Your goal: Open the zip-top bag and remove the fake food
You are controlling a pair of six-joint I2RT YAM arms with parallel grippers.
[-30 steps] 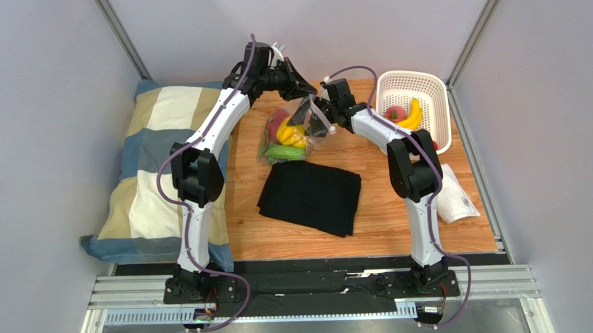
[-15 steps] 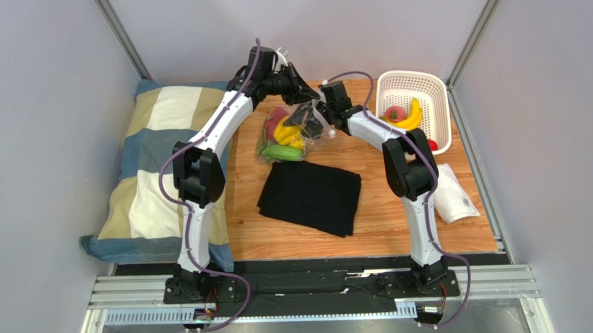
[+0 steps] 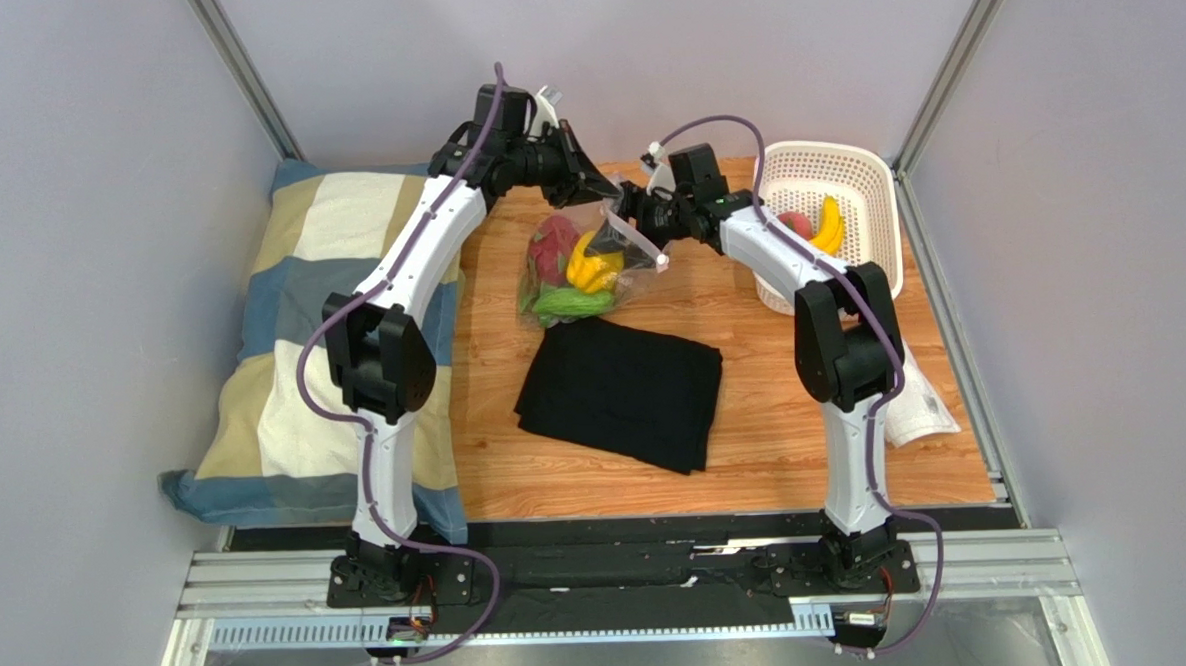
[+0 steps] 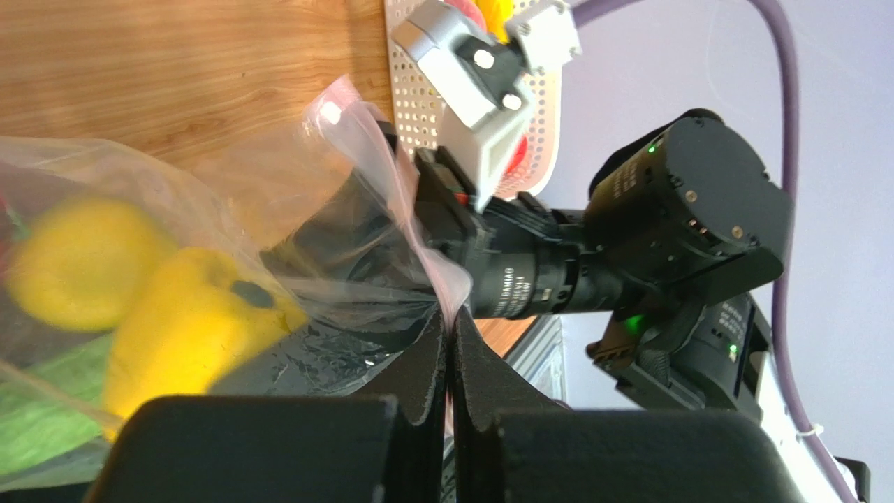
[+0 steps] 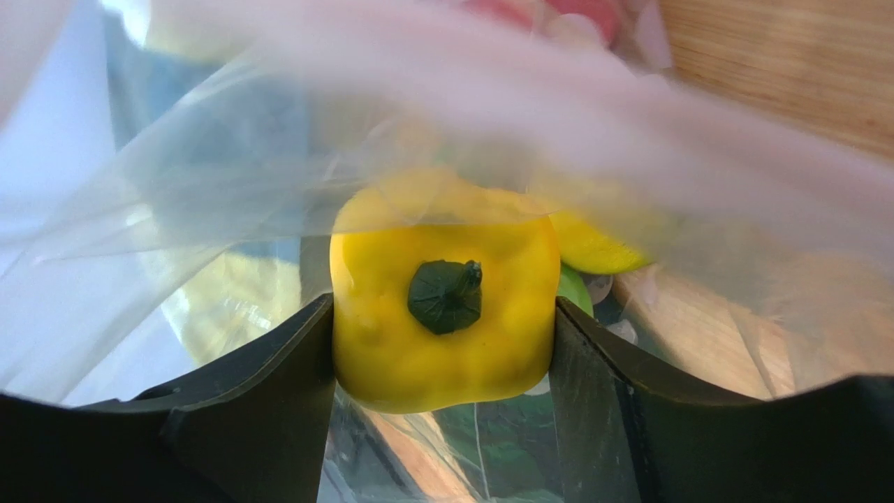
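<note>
Right gripper (image 5: 443, 310), about half open, now points leftward into the mouth of the zip-top bag (image 3: 619, 257). Its forearm has swung toward the white basket (image 3: 866, 171) since a second ago. Both fingers press a yellow pepper (image 5: 493, 346), one piece of the fake food (image 3: 570, 282) inside the bag. Left gripper (image 4: 449, 351) is pinched tight on the bag's top edge, holding that edge raised. Clear film drapes over the right fingers. A banana (image 3: 828, 227) lies in the basket; a black cloth (image 3: 624, 392) sits near the bag on the table (image 3: 768, 416), with a pillow (image 3: 305, 308) to the left.
</note>
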